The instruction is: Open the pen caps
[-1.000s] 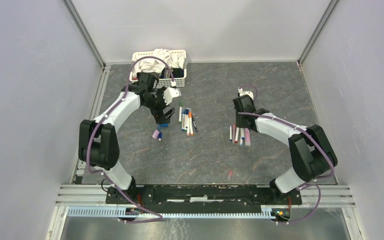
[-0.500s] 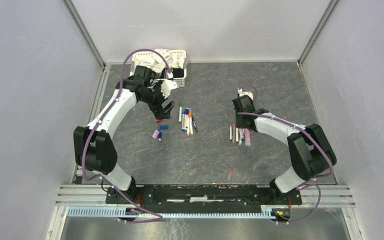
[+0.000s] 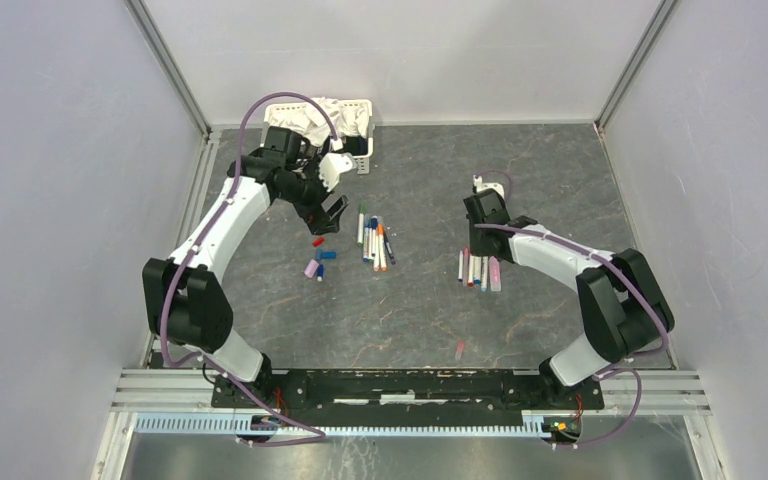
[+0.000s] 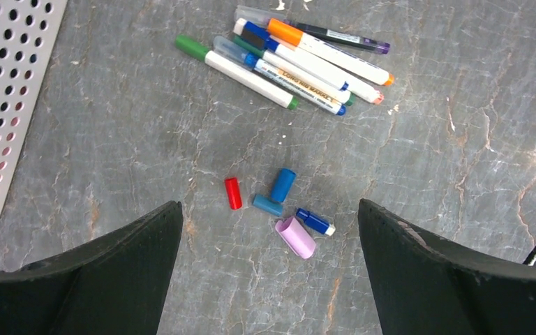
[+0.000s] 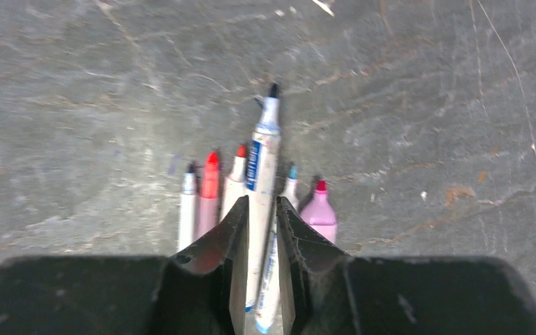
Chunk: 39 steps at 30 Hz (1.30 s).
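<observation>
Robotics laboratory test cell. Evidence:
- Plain pale grey panel walls (image 3: 60, 200) enclose the left, right and far sides.
- Bare aluminium corner posts (image 3: 167, 65) frame the panels.
- The floor of the cell is a dark grey marbled tabletop (image 3: 410, 320).
- A slotted aluminium mounting rail (image 3: 160, 390) runs along the near edge.
- Two white-and-black robot arms are bolted there, the left arm (image 3: 230, 215) and the right arm (image 3: 550, 250).

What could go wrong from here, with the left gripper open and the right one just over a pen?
1. The capped pens lie in a tight, overlapping heap, so the open left gripper may drag neighbours when it takes one.
2. The loose caps lie close by and could roll if bumped.
3. The right gripper is opening just over an uncapped pen among bare-tipped pens; shifting it could scatter them or smear ink.
</observation>
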{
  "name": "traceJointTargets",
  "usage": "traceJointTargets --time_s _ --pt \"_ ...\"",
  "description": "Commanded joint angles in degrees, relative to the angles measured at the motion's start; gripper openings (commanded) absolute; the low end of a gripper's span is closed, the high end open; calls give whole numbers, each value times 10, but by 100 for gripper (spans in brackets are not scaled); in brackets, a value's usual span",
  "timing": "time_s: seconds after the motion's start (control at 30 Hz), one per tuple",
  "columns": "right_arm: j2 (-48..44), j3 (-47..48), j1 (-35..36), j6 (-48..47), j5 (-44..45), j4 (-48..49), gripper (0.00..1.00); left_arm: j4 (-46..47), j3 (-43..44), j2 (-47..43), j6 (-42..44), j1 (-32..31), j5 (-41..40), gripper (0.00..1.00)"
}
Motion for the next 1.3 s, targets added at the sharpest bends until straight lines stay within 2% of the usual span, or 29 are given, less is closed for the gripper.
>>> traceJointTargets --time_s 0.0,0.1,0.23,0.4,0.6,1.07,1.2,1.27 --pt "-16 59 29 -10 -8 8 28 43 36 -27 -71 3 -52 100" --pt "22 111 66 -17 -26 9 35 93 35 -50 -107 23 -84 100" --pt "102 198 116 -28 -51 0 36 158 3 -78 -170 49 -161 100" --pt "210 317 162 -43 -75 -17 31 100 -2 -65 -140 63 -135 100" --pt "288 382 175 -55 -101 -31 27 128 -55 -112 -147 64 -118 100" --pt "311 352 176 -63 -67 -32 20 93 -44 -113 -140 64 -76 100" --pt "307 330 176 -64 -39 -41 20 85 -41 -113 -134 63 -70 100" --pt "295 300 176 -63 -27 -36 23 81 -42 -112 -131 64 -67 100"
